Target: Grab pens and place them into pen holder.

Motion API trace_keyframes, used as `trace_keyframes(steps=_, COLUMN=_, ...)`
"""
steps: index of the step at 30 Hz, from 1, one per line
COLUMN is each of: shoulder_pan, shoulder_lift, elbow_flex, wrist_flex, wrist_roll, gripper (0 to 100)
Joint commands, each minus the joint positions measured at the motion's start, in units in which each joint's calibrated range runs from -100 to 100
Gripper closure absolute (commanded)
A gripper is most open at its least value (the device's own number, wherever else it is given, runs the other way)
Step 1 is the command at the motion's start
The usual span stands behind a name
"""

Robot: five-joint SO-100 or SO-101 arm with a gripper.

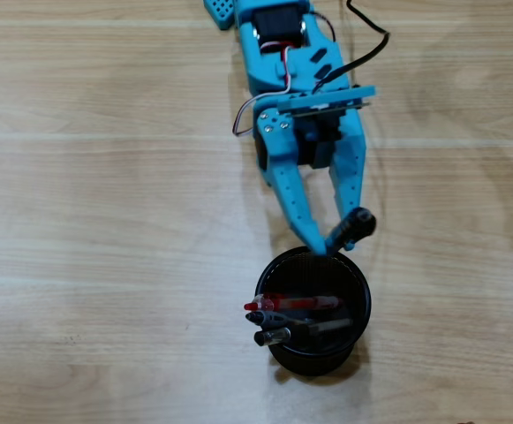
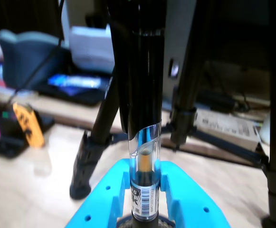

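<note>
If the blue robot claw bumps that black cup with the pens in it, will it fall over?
Probably not from a light nudge. The round black mesh pen holder looks wide and sits flat on the wooden table. But it is likely light, so it may slide. Three pens lean to the left side in the overhead view, so a hard push from the end effector might tip it.

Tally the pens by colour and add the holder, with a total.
Red and clear pen, in the pen holder: 1
Dark pens in the holder: 2
Black and clear pen in the claw: 1
Pen holder: 1
Total: 5
</note>
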Motion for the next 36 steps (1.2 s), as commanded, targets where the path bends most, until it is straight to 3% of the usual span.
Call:
trace_keyframes(steps=1, shoulder_pan=0.84, shoulder_lift=0.63, elbow_flex=3.38, wrist_flex=-12.08, wrist_roll=-1.99, gripper=98)
trace_keyframes(steps=10, shoulder_pan=0.57, shoulder_lift=5.81, elbow_flex=4.92, wrist_flex=-17.73, wrist_roll=-2.78, gripper=98)
trace_keyframes(steps=16, shoulder_pan=0.29, shoulder_lift=5.89, elbow_flex=5.28, wrist_flex=-17.09, wrist_roll=-2.78, gripper=81)
trace_keyframes(steps=20, shoulder_pan=0.29, shoulder_lift=5.04, elbow_flex=6.0, wrist_flex=-17.0, wrist_roll=-2.31, gripper=85)
trace_keyframes(steps=25, shoulder_pan=-0.9, shoulder_lift=1.31, elbow_flex=11.34, wrist_flex=-16.91, wrist_roll=-1.37, gripper=99)
trace_keyframes(steps=36, shoulder_pan=-2.18, shoulder_lift=-25.02, elbow_flex=42.93, wrist_flex=-16.82, wrist_roll=9.05, gripper=98)
